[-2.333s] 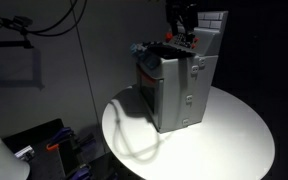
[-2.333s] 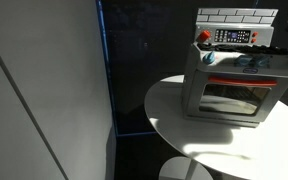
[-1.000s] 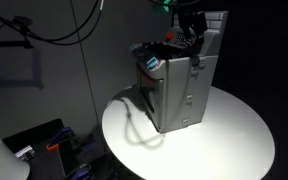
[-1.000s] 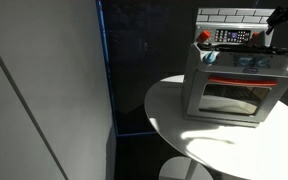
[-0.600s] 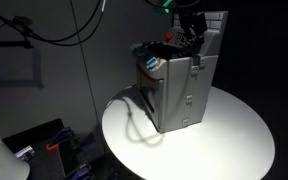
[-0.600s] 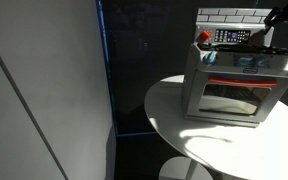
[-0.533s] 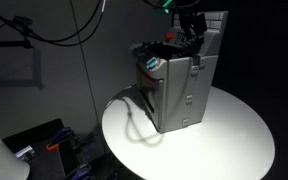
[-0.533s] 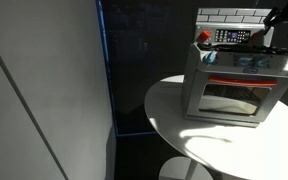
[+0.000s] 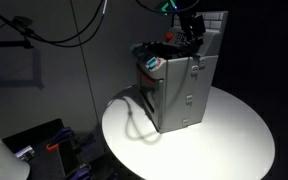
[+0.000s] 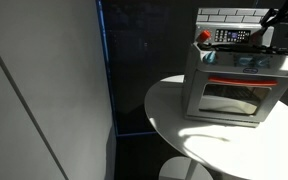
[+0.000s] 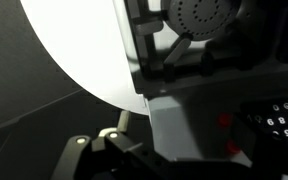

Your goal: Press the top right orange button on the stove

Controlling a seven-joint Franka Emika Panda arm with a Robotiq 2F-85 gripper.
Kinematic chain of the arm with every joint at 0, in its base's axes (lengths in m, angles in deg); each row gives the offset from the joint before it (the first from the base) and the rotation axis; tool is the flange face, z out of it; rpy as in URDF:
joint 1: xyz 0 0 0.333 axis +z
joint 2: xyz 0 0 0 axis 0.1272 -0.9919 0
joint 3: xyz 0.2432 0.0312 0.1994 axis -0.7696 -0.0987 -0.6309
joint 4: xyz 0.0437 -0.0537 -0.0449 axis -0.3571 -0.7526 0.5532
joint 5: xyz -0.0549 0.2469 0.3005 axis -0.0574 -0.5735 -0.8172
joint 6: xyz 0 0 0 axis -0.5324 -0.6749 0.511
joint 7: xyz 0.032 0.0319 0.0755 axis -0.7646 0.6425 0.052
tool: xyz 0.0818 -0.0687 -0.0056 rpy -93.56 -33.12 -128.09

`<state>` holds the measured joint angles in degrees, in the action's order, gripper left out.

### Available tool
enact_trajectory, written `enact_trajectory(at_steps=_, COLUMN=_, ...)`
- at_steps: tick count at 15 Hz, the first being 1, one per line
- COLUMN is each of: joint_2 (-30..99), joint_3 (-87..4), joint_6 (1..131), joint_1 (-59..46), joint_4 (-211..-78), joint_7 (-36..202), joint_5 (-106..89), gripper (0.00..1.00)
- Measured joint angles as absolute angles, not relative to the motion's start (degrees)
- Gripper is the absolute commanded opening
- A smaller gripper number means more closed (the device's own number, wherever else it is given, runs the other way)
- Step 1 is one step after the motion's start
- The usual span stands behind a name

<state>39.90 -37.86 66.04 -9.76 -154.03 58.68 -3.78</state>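
Note:
The grey toy stove (image 9: pixel 179 85) stands on a round white table, its oven door (image 10: pixel 234 95) facing the camera in an exterior view. Its button cluster (image 10: pixel 234 37) sits on the grey back panel below the white tiled strip. My gripper (image 9: pixel 192 30) hangs over the stove's back right corner, close to the panel, and shows at the frame edge (image 10: pixel 276 22). In the wrist view the stove's grey body (image 11: pixel 179 125) fills the middle, with two small orange-red buttons (image 11: pixel 225 121) beside a keypad (image 11: pixel 279 122). I cannot tell which one is the top right orange button. The jaws are too dark to read.
The round white table (image 9: pixel 234 135) carries the stove. A dark wall panel with a blue edge (image 10: pixel 99 70) stands beside it. Cables (image 9: pixel 74 30) hang at the back. Clutter lies on the floor below (image 9: pixel 54 145).
Since 2.3 s ago my gripper has moved down and toward the stove's back panel. Over the last half second it has hardly moved.

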Motion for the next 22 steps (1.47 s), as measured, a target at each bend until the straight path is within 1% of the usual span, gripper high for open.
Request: enact_trajectory(at_steps=22, joint_2=36.65, joint_3=-37.52, joint_6=66.04, joint_1=-9.43, joint_4=-150.50, joint_7=56.17, joint_5=-3.71, gripper=1.00)
